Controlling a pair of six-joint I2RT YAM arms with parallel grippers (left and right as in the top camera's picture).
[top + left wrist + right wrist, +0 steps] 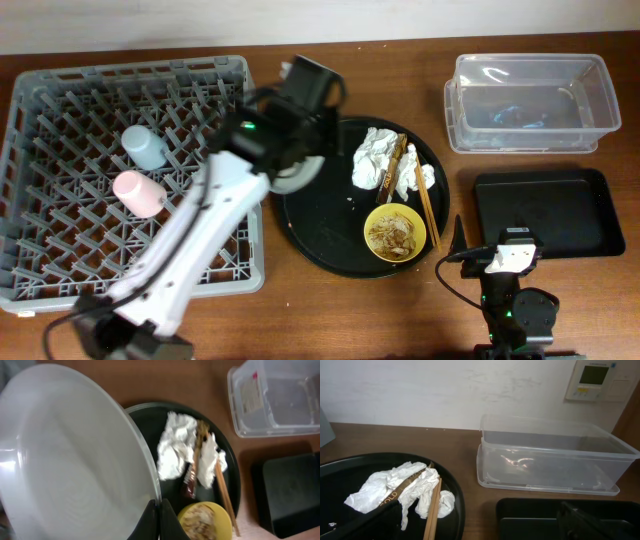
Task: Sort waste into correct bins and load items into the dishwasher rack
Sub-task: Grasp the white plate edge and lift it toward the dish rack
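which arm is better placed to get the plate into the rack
Left. The left gripper is shut on the plate, beside the dishwasher rack; the right gripper sits open, far off by the shallow black tray.

Pinched at its rim by the left gripper [160, 519], pale grey round plate [75, 460] over the round black tray's [320, 240] left edge. Pink cup [138, 192] and light-blue cup [146, 148] among the grey rack's [60, 270] pegs. On that tray: crumpled white napkins [375, 160], chopsticks [427, 210], yellow bowl [370, 225] holding brownish scraps [393, 236]. At right on the surface: clear tub [527, 100], black rectangular tray [548, 212].
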